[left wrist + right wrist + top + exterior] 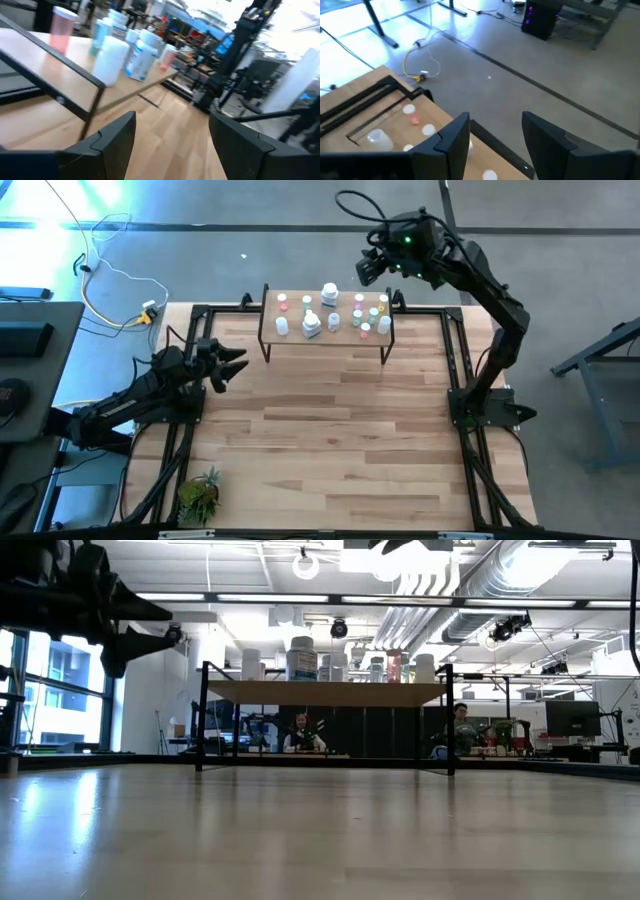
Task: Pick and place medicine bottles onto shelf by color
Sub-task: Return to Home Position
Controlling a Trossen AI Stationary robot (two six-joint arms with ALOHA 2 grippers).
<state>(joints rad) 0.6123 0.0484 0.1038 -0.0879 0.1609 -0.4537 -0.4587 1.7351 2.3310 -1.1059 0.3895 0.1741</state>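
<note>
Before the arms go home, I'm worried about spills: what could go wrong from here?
The open right end effector hangs by the shelf at its right end, near crowded medicine bottles; a low retreat might tip some. The open left end effector sits near the shelf's left legs; a swing could jolt it.

No words, brands or numbers are legible in any view; the blue-and-white label (136,64) on the larger medicine bottle (144,52) standing on the shelf (30,52) is too blurred to read

matt wood shelf (325,334), black metal legs (204,716), probably plastic bottles (311,325)
</note>
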